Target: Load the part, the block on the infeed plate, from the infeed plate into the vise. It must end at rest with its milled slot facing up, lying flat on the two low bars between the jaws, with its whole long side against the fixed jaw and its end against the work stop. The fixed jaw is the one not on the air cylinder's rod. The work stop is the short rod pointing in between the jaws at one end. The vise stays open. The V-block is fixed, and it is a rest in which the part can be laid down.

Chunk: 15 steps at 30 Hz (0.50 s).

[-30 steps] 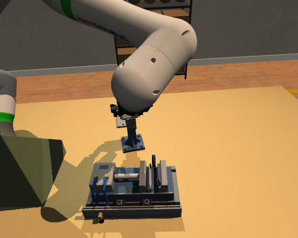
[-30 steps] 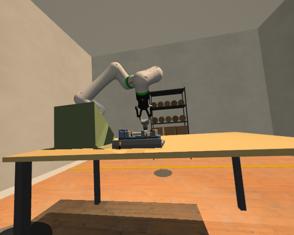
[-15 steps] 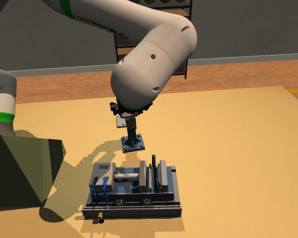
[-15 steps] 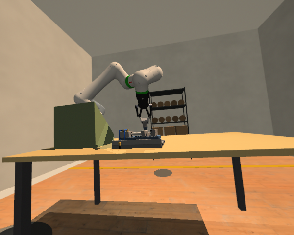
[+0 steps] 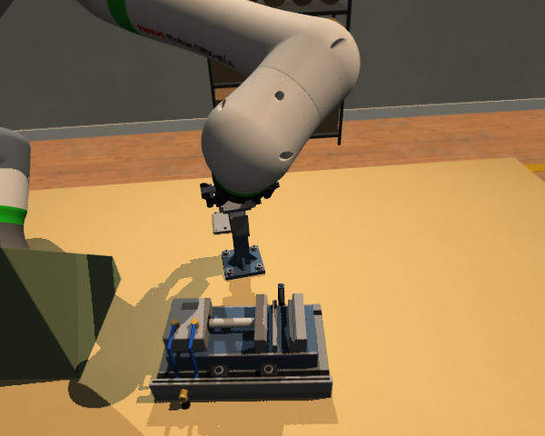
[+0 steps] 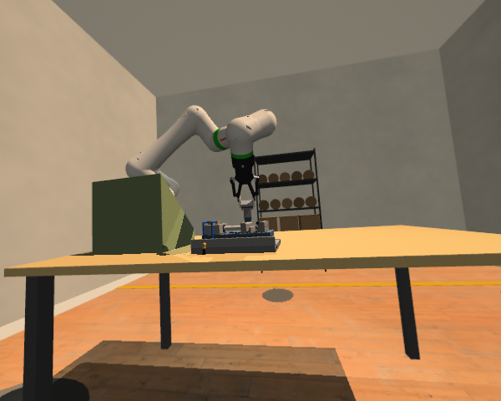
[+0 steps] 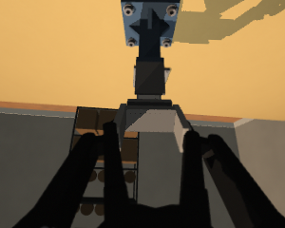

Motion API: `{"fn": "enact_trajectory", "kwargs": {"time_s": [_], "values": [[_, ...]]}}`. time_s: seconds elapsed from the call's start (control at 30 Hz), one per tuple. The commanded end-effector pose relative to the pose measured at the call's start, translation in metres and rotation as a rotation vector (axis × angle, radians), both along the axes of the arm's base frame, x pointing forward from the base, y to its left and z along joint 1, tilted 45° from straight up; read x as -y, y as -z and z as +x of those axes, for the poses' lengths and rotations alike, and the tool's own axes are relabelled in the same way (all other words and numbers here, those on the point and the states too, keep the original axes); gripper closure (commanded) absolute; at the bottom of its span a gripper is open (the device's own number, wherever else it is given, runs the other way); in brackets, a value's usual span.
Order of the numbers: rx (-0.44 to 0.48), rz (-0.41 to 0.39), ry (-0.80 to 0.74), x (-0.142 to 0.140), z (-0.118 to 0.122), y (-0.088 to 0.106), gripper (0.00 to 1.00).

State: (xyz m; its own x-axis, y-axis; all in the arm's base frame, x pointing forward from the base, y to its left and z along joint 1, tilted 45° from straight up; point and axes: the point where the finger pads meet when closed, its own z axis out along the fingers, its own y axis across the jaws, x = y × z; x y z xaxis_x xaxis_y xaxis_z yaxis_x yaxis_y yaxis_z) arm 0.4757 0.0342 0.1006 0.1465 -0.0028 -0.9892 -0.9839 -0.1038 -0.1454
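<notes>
Site: workshop / machine-tending cell, indoor. Evidence: I'm mounted on an olive pedestal [image 6: 125, 213] at left of the exterior view, on a wood-top bench w/ black legs [image 6: 285, 248]. Pneumatic vise [image 5: 244, 344] w/ blue air hoses [image 5: 170, 349] bolted lower centre of the top view; bolted blue fixture plate [image 5: 242, 263] just behind it. Black storage rack [image 6: 316, 185] w/ round stock and cartons at centre rear. Yellow floor line [image 6: 311, 285] across plank floor. Bare grey walls.
</notes>
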Motion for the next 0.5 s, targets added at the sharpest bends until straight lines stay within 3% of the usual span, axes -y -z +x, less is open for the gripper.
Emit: {"fn": "enact_trajectory", "kwargs": {"time_s": [0.0,0.47], "values": [[0.0,0.0,0.0,0.0009,0.0001,-0.0007,1.0],[0.0,0.0,0.0,0.0053,-0.0001,-0.0053,1.0]]}}
